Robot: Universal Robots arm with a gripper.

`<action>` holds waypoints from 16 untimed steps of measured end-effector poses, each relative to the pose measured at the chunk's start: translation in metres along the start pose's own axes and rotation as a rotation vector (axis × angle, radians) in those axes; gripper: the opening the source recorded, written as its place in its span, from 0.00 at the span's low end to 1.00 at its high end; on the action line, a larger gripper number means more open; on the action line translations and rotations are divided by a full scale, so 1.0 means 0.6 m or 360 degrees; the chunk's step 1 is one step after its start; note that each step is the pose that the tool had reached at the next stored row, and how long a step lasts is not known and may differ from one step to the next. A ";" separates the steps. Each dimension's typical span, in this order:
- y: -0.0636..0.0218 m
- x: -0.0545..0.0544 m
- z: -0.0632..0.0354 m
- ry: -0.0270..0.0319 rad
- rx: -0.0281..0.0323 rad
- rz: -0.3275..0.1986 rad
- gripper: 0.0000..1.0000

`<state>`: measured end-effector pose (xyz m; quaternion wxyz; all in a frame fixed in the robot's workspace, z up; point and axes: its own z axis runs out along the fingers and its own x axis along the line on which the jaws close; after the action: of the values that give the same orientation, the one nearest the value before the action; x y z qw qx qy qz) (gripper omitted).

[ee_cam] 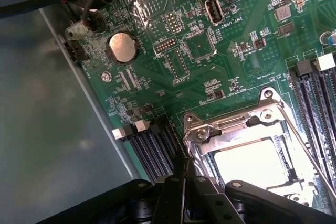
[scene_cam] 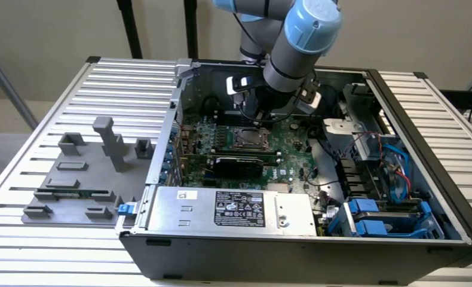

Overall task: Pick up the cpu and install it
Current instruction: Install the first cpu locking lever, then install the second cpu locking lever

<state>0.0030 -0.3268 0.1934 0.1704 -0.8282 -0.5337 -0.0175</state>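
The black pincer (ee_cam: pixel 185 184) hangs low over the green motherboard (ee_cam: pixel 210 45), its two fingers (ee_cam: pixel 173 198) pressed together with nothing between them. Just beyond the tips lies the cpu (ee_cam: pixel 251 162), a flat square chip with a bright silvery top, seated inside the shiny metal socket frame (ee_cam: pixel 239 121); glare washes out its surface, and the pincer body cuts off its near edge. Dark memory slots (ee_cam: pixel 152 148) lie beside the socket, a round silver coin battery (ee_cam: pixel 122 46) farther off. In the exterior view the blue-grey arm (scene_cam: pixel 296 48) reaches into the open black computer case (scene_cam: pixel 300 251), the pincer's fingertips showing below it, and the socket (scene_cam: pixel 247 139) is too small to read. A grey fixture tray (scene_cam: pixel 80 179) rests on the ribbed metal surface (scene_cam: pixel 28 155).
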 end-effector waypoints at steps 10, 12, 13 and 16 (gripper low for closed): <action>-0.003 -0.006 -0.025 0.00053 0.00056 -0.0001 0.11; -0.003 -0.007 -0.026 0.00079 0.00068 -0.0001 0.11; -0.003 -0.007 -0.026 0.00080 0.00070 -0.0001 0.11; -0.003 -0.007 -0.026 0.00080 0.00071 -0.0001 0.11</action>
<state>0.0021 -0.3344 0.2074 0.1736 -0.8275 -0.5336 -0.0185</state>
